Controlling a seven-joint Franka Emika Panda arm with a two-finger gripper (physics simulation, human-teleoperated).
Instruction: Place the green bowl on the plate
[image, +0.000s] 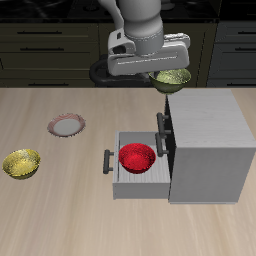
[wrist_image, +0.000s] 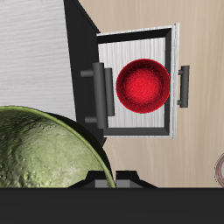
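Probably light, stiff and glazed, so likely slippery and breakable if dropped: the green bowl (image: 172, 80). Best taken by the rim, one finger inside the wall and one outside, which seems to be how the gripper (image: 166, 72) has it now. Clamped on the bowl's rim by the look of it, fingertips visible on each side of it in the wrist view. Raised in the air above the grey cabinet (image: 206, 140), near its back corner, well apart from the plate (image: 66, 125).

Small, round, olive-green outside; in the wrist view (wrist_image: 44, 153) a glossy, mottled yellowish-green inside with a darker rim. Upright or nearly so.

Below, an open drawer (image: 128, 182) with a red bowl (image: 137, 157) in it. Nearer the table's front edge than the plate, a yellow bowl (image: 22, 163). Plate flat, pale centre, reddish-pink rim, nothing on it.
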